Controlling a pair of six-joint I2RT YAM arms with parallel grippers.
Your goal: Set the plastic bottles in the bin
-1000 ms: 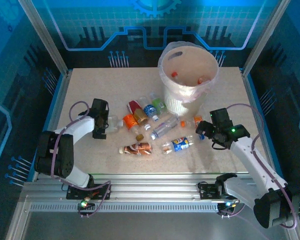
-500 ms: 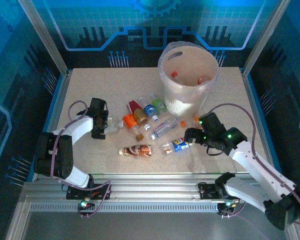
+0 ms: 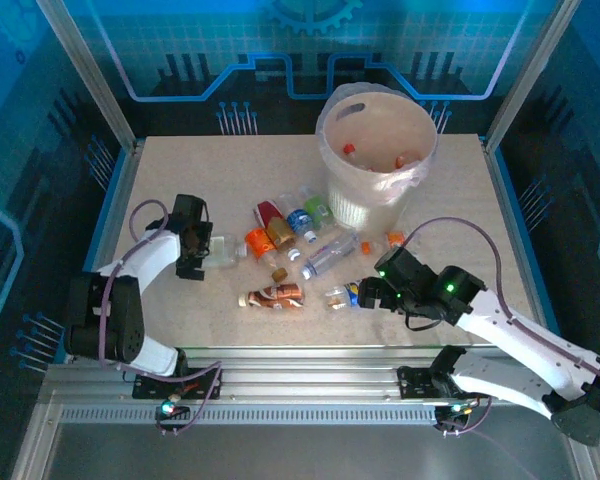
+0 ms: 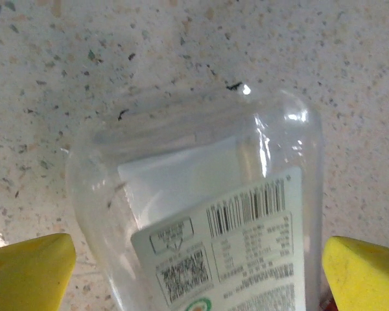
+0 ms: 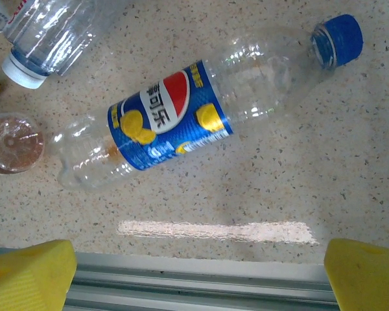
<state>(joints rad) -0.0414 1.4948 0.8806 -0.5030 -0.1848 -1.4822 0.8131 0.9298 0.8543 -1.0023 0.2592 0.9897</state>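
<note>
L gripper (image 3: 194, 248) (image 4: 194, 275) is down at table (image 3: 460, 200) lvl on the left side, jaws spread wide, yellow pads (image 4: 27, 272) either side of a clear bottle w/ white barcode label (image 4: 201, 194) (image 3: 221, 252) lying flat; the pads flank it, not clamped on it. R gripper (image 3: 366, 293) (image 5: 198, 278) is also wide open w/ nothing held, low over the near-centre of the table, right by a Pepsi bottle (image 5: 175, 123) (image 3: 340, 294): blue label, blue cap, lying on its side, cap twd upper right in the R wrist view. Just beside it there: a clear bottle w/ white cap (image 5: 48, 35) (image 3: 328, 255) and the round base of a brown-tinted bottle (image 5: 10, 142) (image 3: 273, 297). The other loose plastic bottles sit in a cluster mid-table, all lying down: red label (image 3: 268, 212), orange (image 3: 260, 242), amber (image 3: 281, 232), blue label (image 3: 300, 220), green (image 3: 317, 208). One small orange-capped bottle (image 3: 393, 240) lies near the foot of the bin. The bin (image 3: 355, 205) stands upright at the far centre-right, bag-lined, w/ a couple of orange-capped bottles (image 3: 349, 150) inside.
</note>
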